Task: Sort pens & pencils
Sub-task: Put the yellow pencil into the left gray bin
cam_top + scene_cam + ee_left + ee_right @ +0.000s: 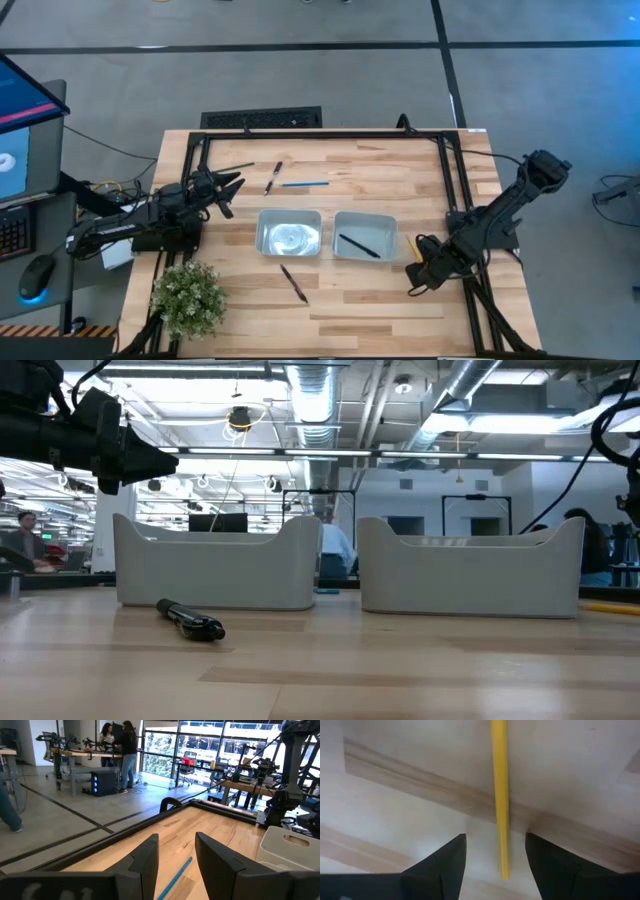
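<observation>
Right pincer [495, 857]: fingers spread, low over the counter [400, 300], pinching nothing.
Yellow pencil [499, 795]: flat on the counter, its end lying between the spread fingers.
Left pincer [176, 855]: fingers apart, empty, raised off the counter.
Blue pencil [175, 878]: on the counter just ahead of the left pincer.
Pen [358, 246]: in the tray [388, 221] nearer the right pincer.

A potted plant [187, 296] stands beside a keyboard [262, 120] and mouse [37, 276].
</observation>
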Robot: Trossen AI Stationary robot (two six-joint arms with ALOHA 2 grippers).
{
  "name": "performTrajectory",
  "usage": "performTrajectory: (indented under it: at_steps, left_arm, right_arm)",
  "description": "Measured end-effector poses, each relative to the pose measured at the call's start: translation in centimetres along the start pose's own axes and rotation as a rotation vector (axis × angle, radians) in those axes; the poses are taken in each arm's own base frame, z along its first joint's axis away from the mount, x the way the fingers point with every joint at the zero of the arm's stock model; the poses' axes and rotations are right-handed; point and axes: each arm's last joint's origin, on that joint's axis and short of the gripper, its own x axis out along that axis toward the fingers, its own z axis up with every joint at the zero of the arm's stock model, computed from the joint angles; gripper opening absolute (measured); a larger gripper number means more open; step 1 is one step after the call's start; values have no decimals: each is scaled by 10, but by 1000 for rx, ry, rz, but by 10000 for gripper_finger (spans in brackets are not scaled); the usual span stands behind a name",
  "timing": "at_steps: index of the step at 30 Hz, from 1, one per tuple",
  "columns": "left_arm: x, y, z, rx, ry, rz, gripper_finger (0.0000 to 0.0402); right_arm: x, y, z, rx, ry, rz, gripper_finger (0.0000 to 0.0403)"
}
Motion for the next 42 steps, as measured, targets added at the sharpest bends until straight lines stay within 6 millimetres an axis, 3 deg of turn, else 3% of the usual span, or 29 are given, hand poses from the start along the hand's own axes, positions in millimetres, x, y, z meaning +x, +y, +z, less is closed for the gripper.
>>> performTrajectory:
  at_steps: [19,34,42]
  left_arm:
    - [0,0,0,0,0,0,119]
    - [0,0,0,0,0,0,119]
    - [0,0,0,-1,0,0,119]
  right_arm:
    - [6,-8,3,-20,-8,-35,216]
    - [6,-13,5,47,24,-98,86]
    - [6,-13,8,66,36,-115,57]
